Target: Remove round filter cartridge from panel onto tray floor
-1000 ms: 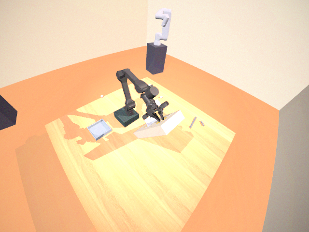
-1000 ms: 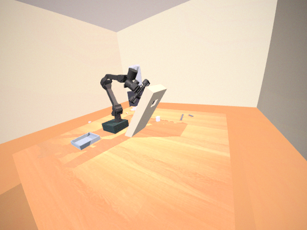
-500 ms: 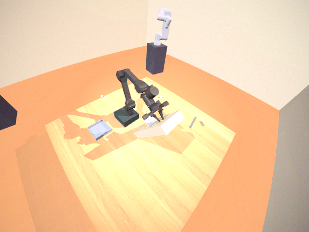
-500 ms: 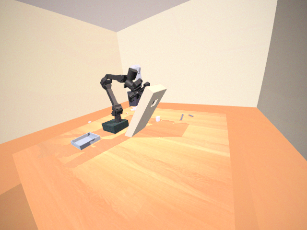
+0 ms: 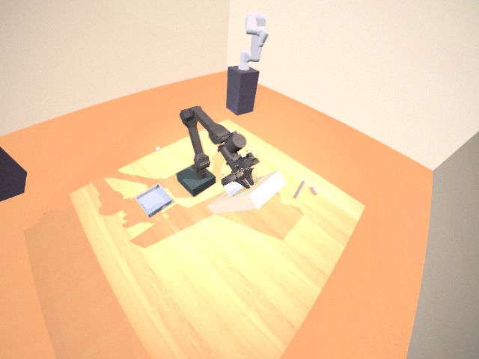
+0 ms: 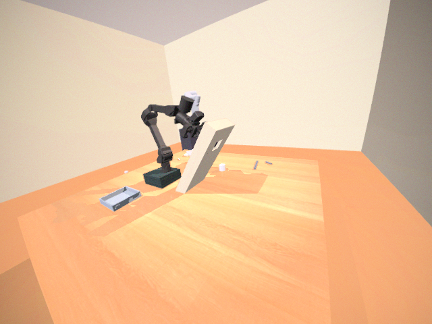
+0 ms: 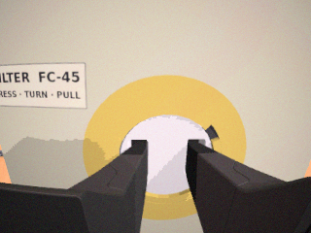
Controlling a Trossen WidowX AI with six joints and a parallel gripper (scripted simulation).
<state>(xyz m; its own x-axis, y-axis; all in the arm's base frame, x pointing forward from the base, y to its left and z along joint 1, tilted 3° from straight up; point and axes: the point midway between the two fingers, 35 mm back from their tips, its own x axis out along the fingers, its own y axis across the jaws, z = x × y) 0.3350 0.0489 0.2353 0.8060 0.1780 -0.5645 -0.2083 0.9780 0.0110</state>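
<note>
The cartridge (image 7: 167,170) shows a round white face inside a yellow ring (image 7: 167,92) on the tilted service panel (image 5: 270,189) (image 6: 202,153) (image 7: 194,39). My gripper (image 7: 165,148) (image 5: 250,186) is partly open at the cartridge, its two fingertips at the slots, which they cover. A dark, empty notch (image 7: 212,132) shows at the upper right edge of the face. The face appears to sit in the panel; its exact depth cannot be told. The tray (image 5: 154,200) (image 6: 118,199) is empty, on the table beside the robot base.
The base block (image 5: 195,181) (image 6: 162,178) stands between tray and panel. A printed label (image 7: 58,87) is left of the ring. A white cylinder (image 6: 222,167) and two small bars (image 5: 299,189) (image 6: 268,163) lie beyond the panel. A pale arm stands on a dark pedestal (image 5: 242,93) behind.
</note>
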